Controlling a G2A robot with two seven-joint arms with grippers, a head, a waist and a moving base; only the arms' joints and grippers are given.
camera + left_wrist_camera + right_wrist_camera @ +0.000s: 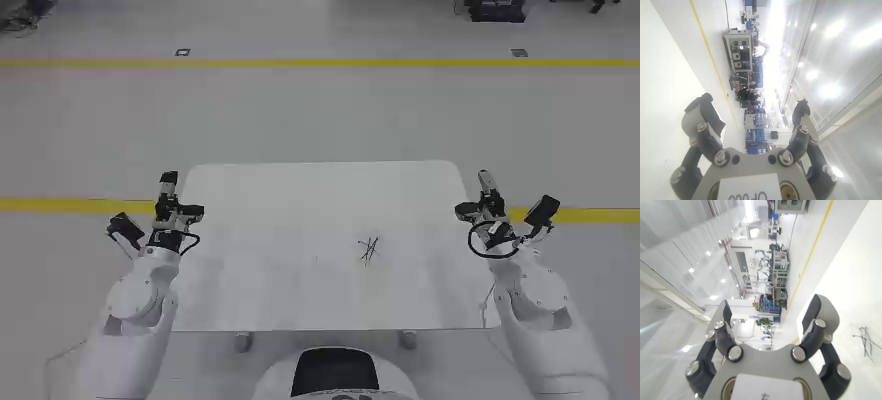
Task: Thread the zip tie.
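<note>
We see a small cluster of thin dark zip ties (369, 250) lying flat on the white tabletop (300, 210), a little toward 3 o'clock from its centre in the top view. The strands cross one another loosely, and we cannot count them for certain. Nothing touches them.

Our left tool (167, 185) hangs at the tabletop's edge toward 10 o'clock, well apart from the ties. In the left wrist view the left tool (753, 100) is released, its two dark fingers (706, 111) spread wide with nothing between them.

Our right tool (486, 182) hangs at the opposite edge, toward 2 o'clock, nearer the ties than the left one but still apart from them. In the right wrist view the right tool (771, 303) is also released, its ribbed pads (809, 313) standing wide apart and gripping nothing. That same view shows the zip ties (866, 341) lying on the tabletop (857, 285) off to the side of one finger.

A yellow line (320, 63) runs across the floor beyond the tabletop at 12 o'clock
</note>
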